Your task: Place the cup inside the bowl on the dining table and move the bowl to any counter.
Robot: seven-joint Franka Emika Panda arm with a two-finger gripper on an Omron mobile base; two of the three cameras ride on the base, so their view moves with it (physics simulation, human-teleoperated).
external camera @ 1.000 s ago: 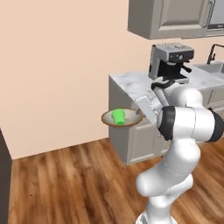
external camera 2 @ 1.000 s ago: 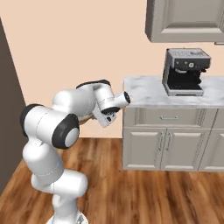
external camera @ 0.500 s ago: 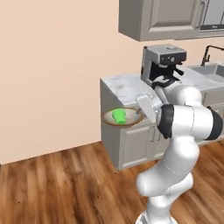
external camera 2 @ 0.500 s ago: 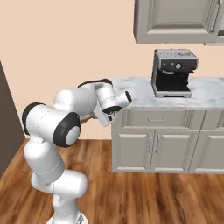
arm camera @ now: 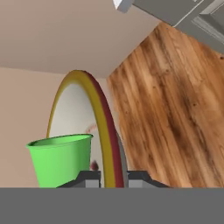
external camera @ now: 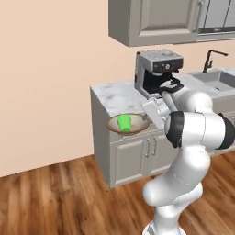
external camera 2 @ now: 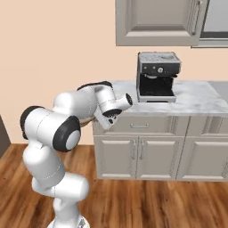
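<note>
Clamping the rim of the bowl [arm camera: 109, 144] between its two fingertips, the gripper [arm camera: 113, 177] holds the bowl in the air in front of the cabinets, with the cup [arm camera: 61, 159] resting inside, at 9 o'clock of the pinched rim in the hand view. In the left base view the bowl [external camera: 131, 127] with the cup [external camera: 124, 122] hangs just off the front edge of the counter [external camera: 114, 94], partly overlapping its corner. Open wooden floor [external camera: 55, 197] lies at 7 o'clock of the bowl. Farther back, a coffee machine [external camera: 158, 71] stands on the marble at 1 o'clock. Since the earlier pictures the whole scene has slid across both base views, so the base has moved; the grip and cup look unchanged.
</note>
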